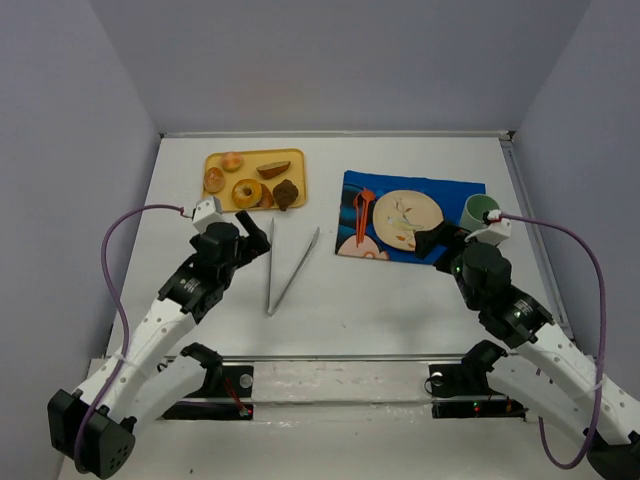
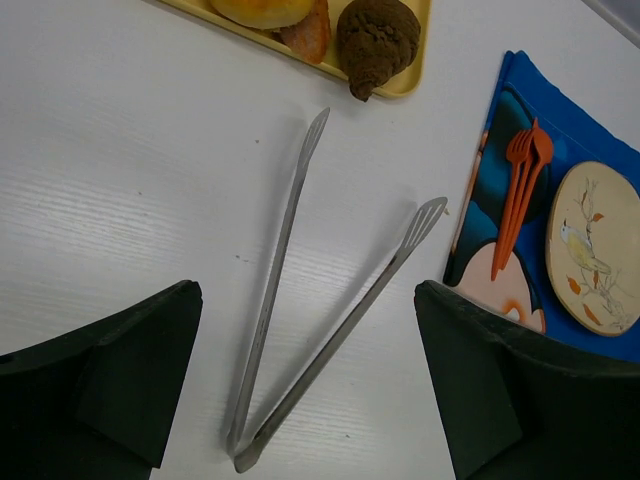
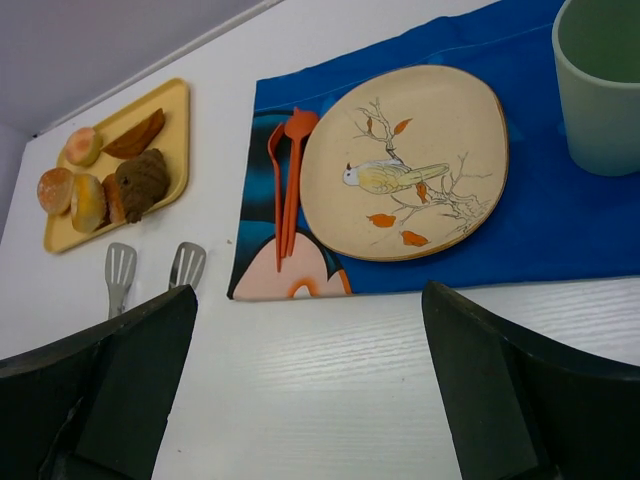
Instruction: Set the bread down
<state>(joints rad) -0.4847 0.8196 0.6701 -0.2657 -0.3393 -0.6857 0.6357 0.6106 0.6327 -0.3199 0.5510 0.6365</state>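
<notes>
Several breads lie on a yellow tray (image 1: 222,160) at the back left: round rolls (image 1: 247,192), a brown wedge (image 1: 273,169) and a dark brown piece (image 1: 286,193), which also shows in the left wrist view (image 2: 377,40). A beige bird plate (image 1: 405,217) lies on a blue placemat (image 1: 445,190). Metal tongs (image 1: 288,268) lie open on the table. My left gripper (image 2: 308,385) is open and empty above the tongs' hinge end (image 2: 245,450). My right gripper (image 3: 310,385) is open and empty, near the placemat's front edge.
Orange cutlery (image 1: 361,215) lies on the placemat left of the plate. A pale green cup (image 1: 479,212) stands on the placemat's right end, close to my right wrist. A raised wall rims the table on the right.
</notes>
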